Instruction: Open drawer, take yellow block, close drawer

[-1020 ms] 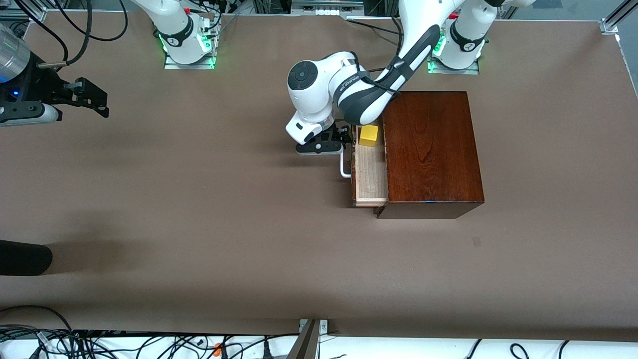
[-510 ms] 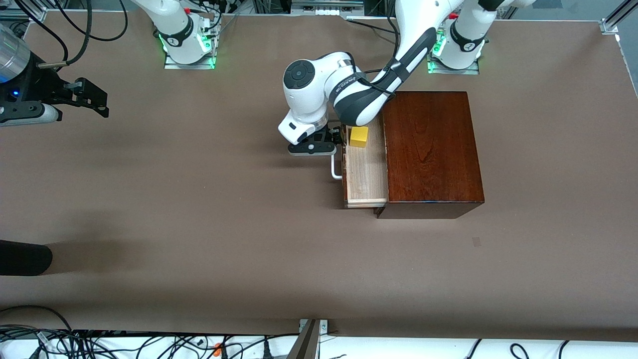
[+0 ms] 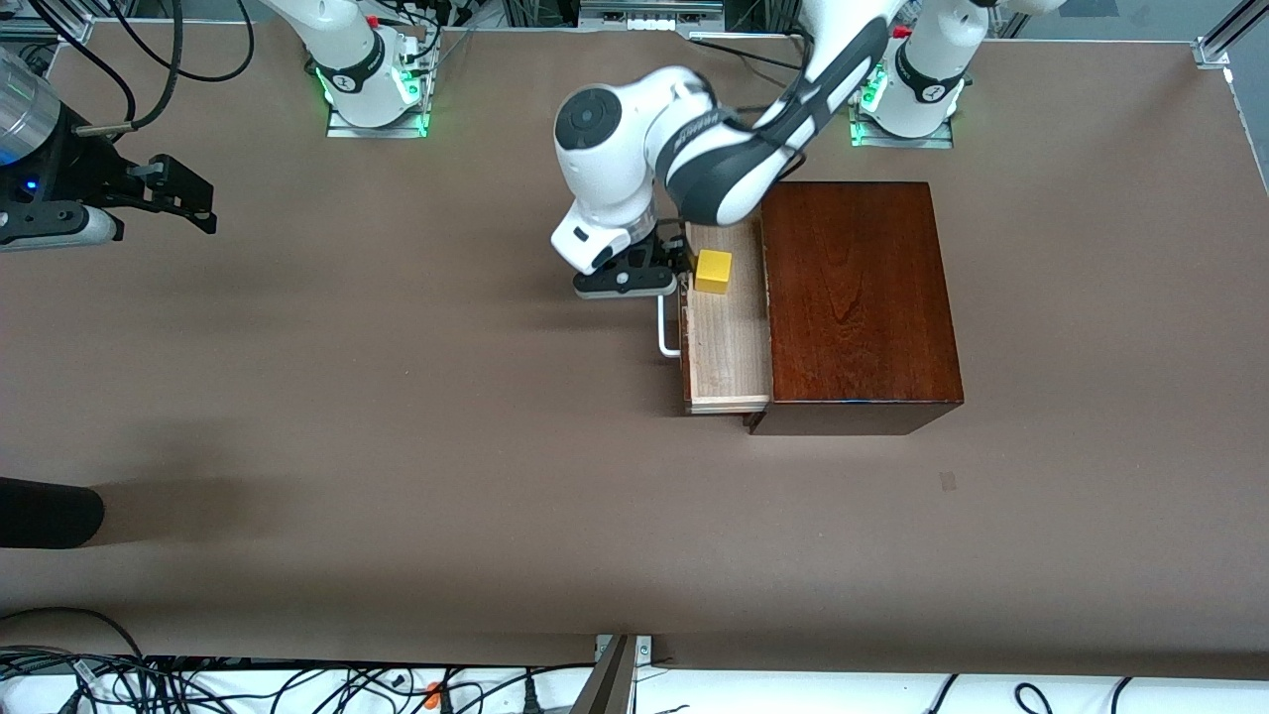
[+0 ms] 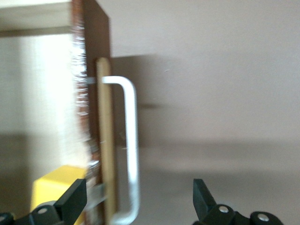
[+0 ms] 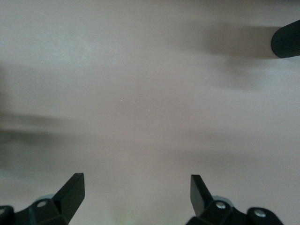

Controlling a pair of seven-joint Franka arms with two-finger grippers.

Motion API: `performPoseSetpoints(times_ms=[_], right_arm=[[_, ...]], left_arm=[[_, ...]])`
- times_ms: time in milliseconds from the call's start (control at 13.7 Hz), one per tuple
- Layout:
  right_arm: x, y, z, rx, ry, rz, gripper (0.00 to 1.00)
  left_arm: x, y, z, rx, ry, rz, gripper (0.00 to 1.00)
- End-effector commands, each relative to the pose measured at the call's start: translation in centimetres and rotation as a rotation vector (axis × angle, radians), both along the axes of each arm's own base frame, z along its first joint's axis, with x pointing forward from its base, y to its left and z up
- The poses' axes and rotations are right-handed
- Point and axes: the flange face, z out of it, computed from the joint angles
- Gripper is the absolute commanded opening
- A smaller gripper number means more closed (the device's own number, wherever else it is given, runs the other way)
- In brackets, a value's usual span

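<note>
The drawer [image 3: 729, 347] stands pulled out of the mahogany box [image 3: 853, 297], toward the right arm's end of the table. The yellow block [image 3: 713, 271] lies in its corner farthest from the front camera. My left gripper [image 3: 662, 270] is open over the drawer's dark front and the end of the white loop handle [image 3: 667, 332]. In the left wrist view the gripper [image 4: 138, 199] straddles the handle [image 4: 131, 140] and the drawer front [image 4: 93, 93], with one fingertip by the block [image 4: 54, 192]. My right gripper [image 3: 188, 203] is open and empty, and that arm waits over bare table [image 5: 136, 192].
A black cylinder [image 3: 50, 511] pokes in at the table's edge at the right arm's end, nearer the front camera; it also shows in the right wrist view [image 5: 286, 40]. Brown table [image 3: 397, 397] spreads around the box. Cables lie along the front edge.
The drawer slid farther out with the block in it. The left gripper then rose a little. The right arm has not moved.
</note>
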Motion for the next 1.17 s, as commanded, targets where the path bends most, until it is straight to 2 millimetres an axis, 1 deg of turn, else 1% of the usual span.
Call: performPoseSetpoints(times_ms=[0,146,219,364,437,510,583,656,728,801,874,947,1020,1093], right_arm=[[0.2,0.0,0.4,0.017,-0.002,-0.006,1.0],[0.1,0.0,0.4,0.019,0.0,-0.007,1.0],[0.1,0.1,0.5,0.02,-0.002,-0.006,1.0],[0.0,1.3,0.4,0.037,0.005,0.018,1.0],[-0.1,2.0,0.5,0.047,0.002,0.03,1.0],[-0.2,2.6,0.8,0.06,-0.004,0.038,1.0],[-0.3,3.6,1.3,0.088,-0.012,0.051,1.0],[-0.4,4.4,1.4,0.129,-0.008,0.051,1.0],[-0.6,5.6,1.2,0.172,0.003,0.075,1.0],[-0.8,7.0,1.0,0.181,0.011,0.105,1.0],[-1.4,9.5,1.1,0.172,0.011,0.151,1.0],[-2.0,11.5,1.1,0.157,0.01,0.187,1.0],[-2.3,13.0,1.0,0.14,0.002,0.221,1.0],[-2.7,14.9,0.7,0.141,0.001,0.26,1.0]], left_arm=[[2.7,4.9,5.9,-0.014,0.086,-0.066,1.0],[4.9,9.6,9.8,-0.04,0.113,-0.148,1.0],[6.1,12.4,11.3,-0.054,0.133,-0.172,1.0],[8.6,18.6,13.5,-0.093,0.18,-0.214,1.0],[9.6,21.9,14.7,-0.105,0.191,-0.207,1.0],[10.3,25.2,15.7,-0.104,0.205,-0.172,1.0],[10.7,27.9,16.5,-0.115,0.221,-0.142,1.0],[11.3,30.7,17.2,-0.134,0.227,-0.116,1.0],[11.8,33.4,18.0,-0.163,0.222,-0.105,1.0],[12.1,35.5,18.7,-0.173,0.211,-0.111,1.0],[12.5,37.7,19.0,-0.184,0.202,-0.118,1.0],[12.0,38.8,20.1,-0.178,0.183,-0.134,1.0],[11.7,41.1,20.2,-0.169,0.178,-0.097,1.0],[11.3,43.2,20.6,-0.156,0.139,-0.064,1.0]])
